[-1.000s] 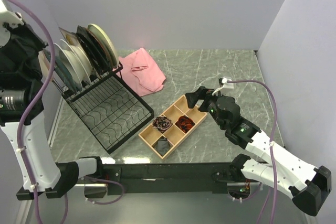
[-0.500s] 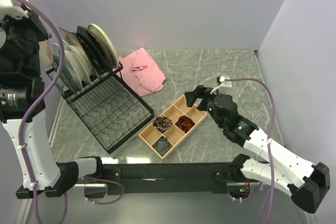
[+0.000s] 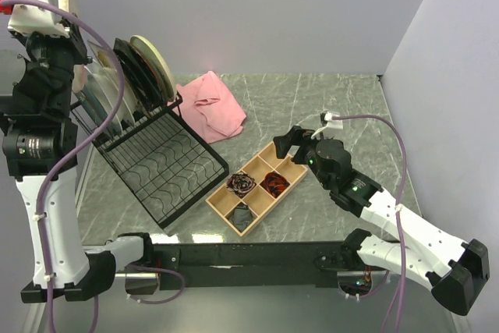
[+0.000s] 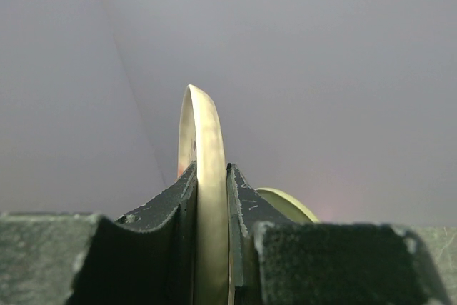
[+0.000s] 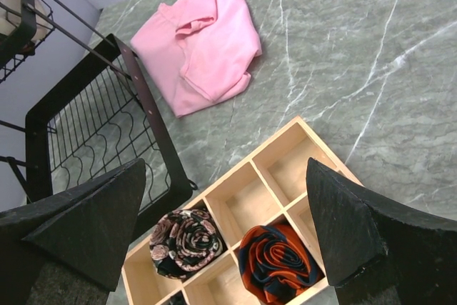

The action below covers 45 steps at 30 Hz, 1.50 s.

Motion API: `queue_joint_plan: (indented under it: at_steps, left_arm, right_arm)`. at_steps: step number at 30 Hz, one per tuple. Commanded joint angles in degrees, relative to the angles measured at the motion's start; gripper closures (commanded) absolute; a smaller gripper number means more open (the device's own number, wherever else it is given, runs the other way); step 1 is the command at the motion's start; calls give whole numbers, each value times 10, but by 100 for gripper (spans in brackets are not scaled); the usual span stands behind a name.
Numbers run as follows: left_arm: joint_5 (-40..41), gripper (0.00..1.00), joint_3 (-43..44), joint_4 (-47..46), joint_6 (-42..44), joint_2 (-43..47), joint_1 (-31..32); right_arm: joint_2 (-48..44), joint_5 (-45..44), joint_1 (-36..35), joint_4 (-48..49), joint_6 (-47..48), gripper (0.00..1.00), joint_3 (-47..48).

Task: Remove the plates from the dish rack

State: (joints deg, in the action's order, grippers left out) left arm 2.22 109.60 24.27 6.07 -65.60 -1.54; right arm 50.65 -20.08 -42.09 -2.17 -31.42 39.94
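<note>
**Cream plate pinched high beside the rack**

The left gripper [image 4: 212, 180] is clamped on a round cream plate [image 4: 202, 133]. The plate shows edge-on as a smooth, glossy rim between the 2 black fingers, held in the air up and left of the dish rack [image 3: 168, 165]. The rack is black wire with a wavy slotted base. It holds the other plates [image 3: 146, 64] upright on the veined green-grey marble table [image 5: 357, 48]. The right gripper [image 3: 291, 141] hangs spread wide over a wooden compartment tray [image 5: 325, 148], near a crumpled pink cloth [image 5: 200, 51].
</note>
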Motion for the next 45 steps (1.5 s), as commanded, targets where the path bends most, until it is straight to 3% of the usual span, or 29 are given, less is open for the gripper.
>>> queue_joint_plan:
  at_steps: [1,4,10,24,26,31,37,38,45]
  left_arm:
    - [-49,99,-3,-159,47,13,11]
    - [-34,99,-16,-183,90,2,65]
    - [44,99,-16,-209,268,-34,214]
    - [133,99,-220,-461,537,-45,442]
    - [161,99,-224,-477,559,-58,464]
    - [194,99,-282,-520,606,-66,532]
    - [255,99,-391,-613,633,-67,610]
    - [265,99,-404,-626,630,-67,616]
    - [309,99,-498,-692,648,-105,698]
  right_arm:
    - [-5,-12,-2,13,7,1,26]
    - [-5,-9,-3,13,8,2,28]
    - [0,-12,-2,13,9,2,36]
    - [-34,-95,8,-41,-36,2,69]
    - [-41,-60,29,-56,-63,2,83]
    - [-35,113,186,-103,-123,4,140]
    - [27,317,337,-128,-119,4,239]
    - [39,388,350,-127,-119,5,260]
    - [115,566,380,-117,-116,8,305]
